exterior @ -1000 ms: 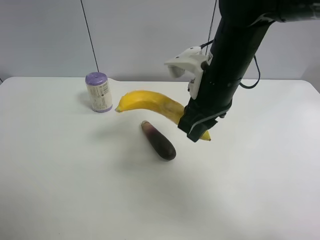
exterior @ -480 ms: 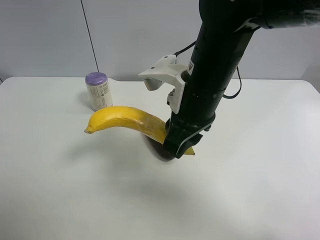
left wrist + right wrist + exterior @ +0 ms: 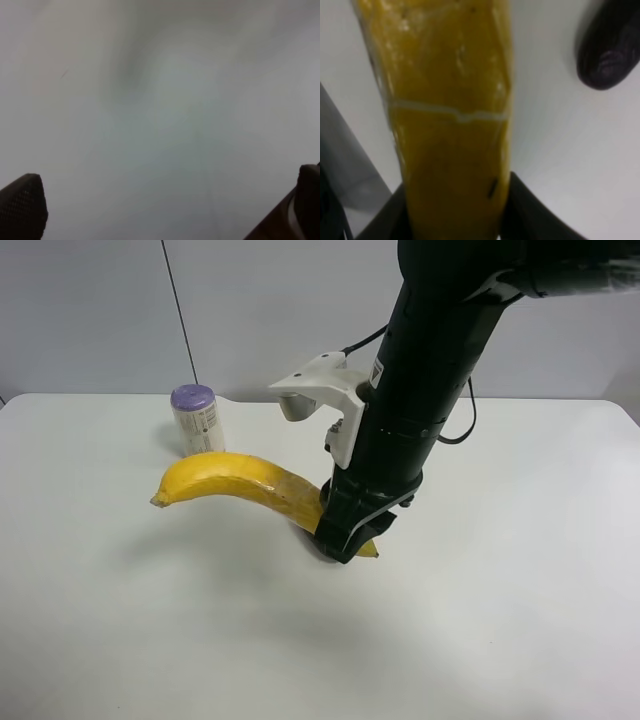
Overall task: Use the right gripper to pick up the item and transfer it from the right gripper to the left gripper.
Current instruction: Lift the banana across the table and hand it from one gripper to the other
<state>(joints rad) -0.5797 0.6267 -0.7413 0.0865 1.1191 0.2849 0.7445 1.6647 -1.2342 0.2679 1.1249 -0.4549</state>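
As seen from high, grips banana (image 3: 225, 478) near one end in right gripper's (image 3: 346, 540) closed jaws above desk's (image 3: 520, 640) middle, can (image 3: 197, 424) standing by far edge. From right wrist: pinches banana between both jaws, eggplant (image 3: 609, 47) beside. From left wrist: holds left gripper's (image 3: 165, 202) jaws wide apart.

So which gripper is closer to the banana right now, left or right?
Right. The right gripper grips the banana near one end; the left gripper hangs open, no banana in its view.
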